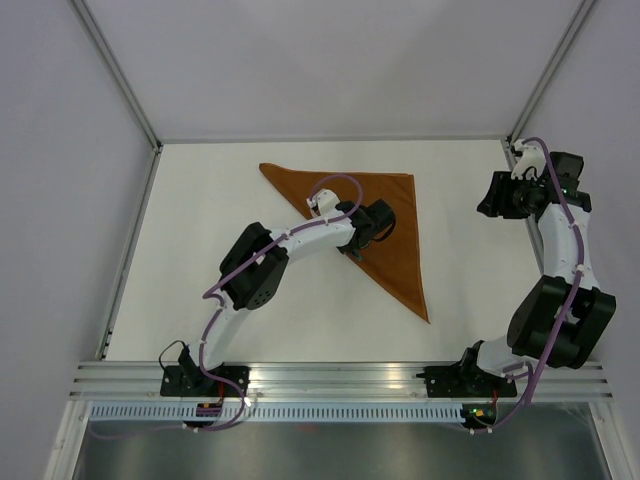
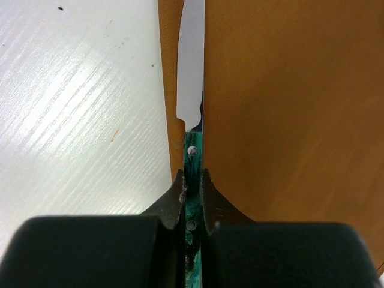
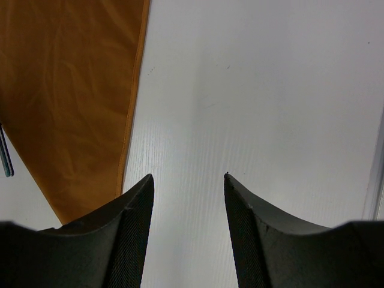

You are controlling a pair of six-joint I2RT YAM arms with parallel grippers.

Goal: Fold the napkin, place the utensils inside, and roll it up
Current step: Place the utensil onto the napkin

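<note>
The rust-orange napkin [image 1: 405, 260] lies folded into a triangle at the middle back of the table. My left gripper [image 1: 352, 250] is over its long diagonal edge. In the left wrist view the gripper [image 2: 192, 180] is shut on the teal-green handle of the knife [image 2: 192, 72]. The silver blade points away along the edge of the napkin [image 2: 288, 108]. I cannot tell if the knife touches the cloth. My right gripper [image 1: 490, 205] is open and empty at the far right. In its wrist view the gripper [image 3: 189, 177] is over bare table beside the napkin [image 3: 72, 90].
The white table [image 1: 200, 260] is walled by grey panels at the back and sides, with a metal rail [image 1: 340, 378] at the near edge. The table's right border [image 3: 378, 168] runs close to my right gripper.
</note>
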